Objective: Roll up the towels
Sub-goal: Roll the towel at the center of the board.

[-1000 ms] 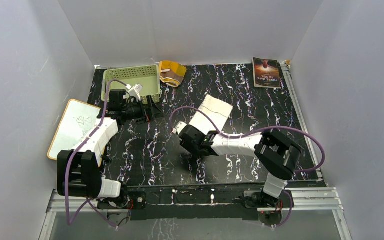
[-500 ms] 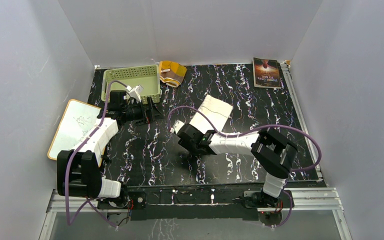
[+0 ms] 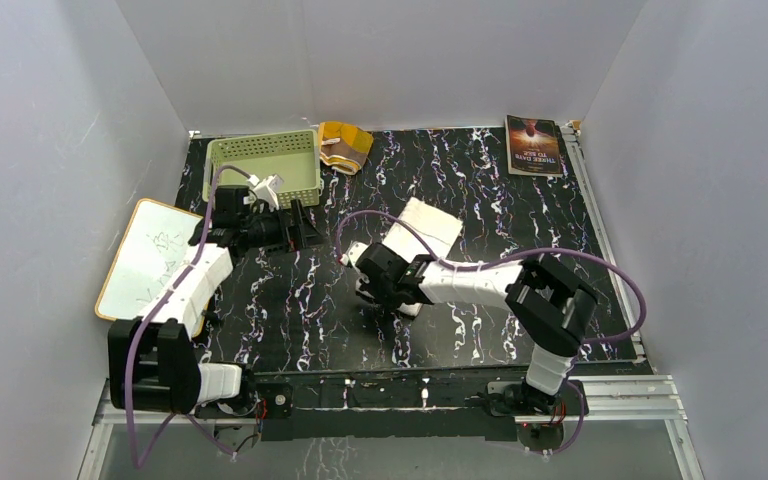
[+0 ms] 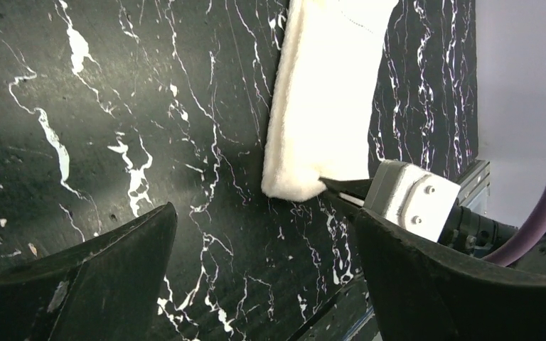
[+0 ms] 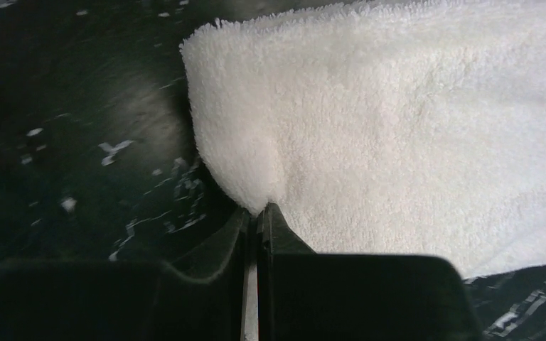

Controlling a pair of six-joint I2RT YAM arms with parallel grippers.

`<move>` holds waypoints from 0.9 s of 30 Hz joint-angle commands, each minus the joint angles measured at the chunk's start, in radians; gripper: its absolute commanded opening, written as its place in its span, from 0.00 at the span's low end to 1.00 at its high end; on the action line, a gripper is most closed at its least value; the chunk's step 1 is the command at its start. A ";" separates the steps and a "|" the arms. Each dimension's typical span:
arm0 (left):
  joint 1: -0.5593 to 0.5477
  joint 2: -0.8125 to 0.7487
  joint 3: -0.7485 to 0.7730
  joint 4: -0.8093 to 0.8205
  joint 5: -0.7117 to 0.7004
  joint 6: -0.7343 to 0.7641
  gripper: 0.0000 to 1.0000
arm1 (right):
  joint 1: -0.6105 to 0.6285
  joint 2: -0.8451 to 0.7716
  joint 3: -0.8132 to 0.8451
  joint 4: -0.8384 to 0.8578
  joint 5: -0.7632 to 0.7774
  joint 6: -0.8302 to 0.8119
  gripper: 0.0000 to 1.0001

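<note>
The white towel [image 3: 426, 224] lies as a flat strip at the table's middle; it also shows in the left wrist view [image 4: 327, 106] and the right wrist view [image 5: 412, 128]. My right gripper [image 3: 375, 288] is shut on the towel's near corner [image 5: 257, 207], with the cloth bunched at the fingertips [image 4: 341, 187]. My left gripper [image 3: 308, 230] is open and empty, held well above the bare table [image 4: 264, 213] to the left of the towel's near end. The brown and orange-yellow towel [image 3: 344, 143] sits rolled at the back, beside the basket.
A green basket [image 3: 260, 165] stands at the back left, just behind my left gripper. A white board with a tan edge [image 3: 150, 255] lies at the left edge. A dark book [image 3: 534, 145] lies at the back right. Purple cables arc over both arms.
My right gripper has shifted a little left and toward the near side, and has closed on the towel's near corner. My left gripper has moved slightly toward the near side.
</note>
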 commanded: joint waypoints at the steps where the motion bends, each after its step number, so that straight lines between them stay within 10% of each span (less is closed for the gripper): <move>1: 0.007 -0.085 -0.049 -0.035 0.060 0.029 0.95 | 0.005 -0.085 0.037 -0.057 -0.356 0.125 0.00; 14: 0.007 -0.141 -0.084 -0.037 0.092 0.003 0.95 | -0.202 -0.037 0.086 -0.011 -1.018 0.299 0.00; 27: -0.033 -0.124 -0.150 0.138 0.259 -0.093 0.74 | -0.404 0.160 0.056 0.039 -1.275 0.340 0.00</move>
